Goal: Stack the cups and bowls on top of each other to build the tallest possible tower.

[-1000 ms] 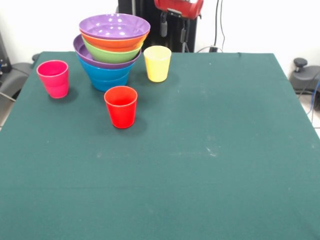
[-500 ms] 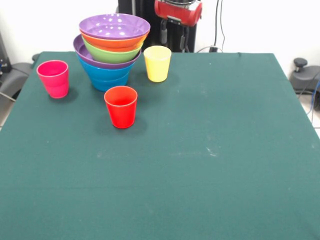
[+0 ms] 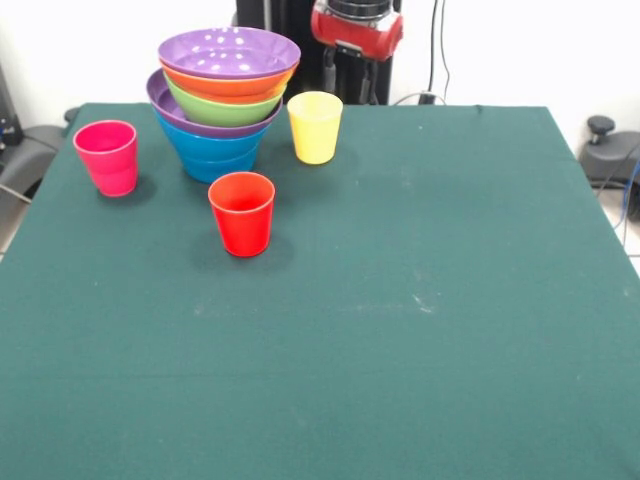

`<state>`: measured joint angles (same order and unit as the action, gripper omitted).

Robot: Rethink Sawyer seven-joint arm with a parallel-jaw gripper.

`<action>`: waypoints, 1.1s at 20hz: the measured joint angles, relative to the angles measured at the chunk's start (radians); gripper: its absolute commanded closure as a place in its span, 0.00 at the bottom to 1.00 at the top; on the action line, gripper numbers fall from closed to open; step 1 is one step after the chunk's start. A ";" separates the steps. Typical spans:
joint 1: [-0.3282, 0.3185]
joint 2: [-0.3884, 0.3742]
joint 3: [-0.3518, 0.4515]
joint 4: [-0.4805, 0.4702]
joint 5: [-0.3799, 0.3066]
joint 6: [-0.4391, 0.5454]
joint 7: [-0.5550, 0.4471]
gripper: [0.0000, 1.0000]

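The tower point(image 3: 222, 100) of nested bowls stands at the table's far left: blue bowl point(image 3: 218, 152) lowest, then a purple rim, green, orange, and a wide purple bowl point(image 3: 228, 52) on top. The yellow cup point(image 3: 315, 127) stands upright just right of the tower. The red cup point(image 3: 242, 213) stands upright in front of it. The pink-magenta cup point(image 3: 107, 157) stands upright to its left. My gripper point(image 3: 350, 80) hangs beyond the table's far edge, behind the yellow cup, with its two dark fingers apart and nothing between them.
The green cloth table point(image 3: 400, 300) fills the view. The black pedestal point(image 3: 285, 20) stands behind the tower. Black equipment sits off the table's right edge point(image 3: 608, 150) and left edge point(image 3: 30, 150). Cables hang at the back wall.
My gripper has come down a little at the top of the picture. The cups and bowls have not moved.
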<state>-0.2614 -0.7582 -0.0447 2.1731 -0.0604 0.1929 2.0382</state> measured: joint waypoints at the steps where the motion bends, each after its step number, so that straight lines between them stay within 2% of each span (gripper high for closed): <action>1: -0.005 0.005 0.000 0.006 0.000 -0.010 0.000 0.00; 12: -0.064 0.083 -0.011 0.031 0.000 -0.103 0.000 0.00; 22: -0.070 0.185 -0.012 0.028 0.001 -0.133 0.000 0.00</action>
<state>-0.3313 -0.5730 -0.0571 2.2013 -0.0595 0.0603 2.0382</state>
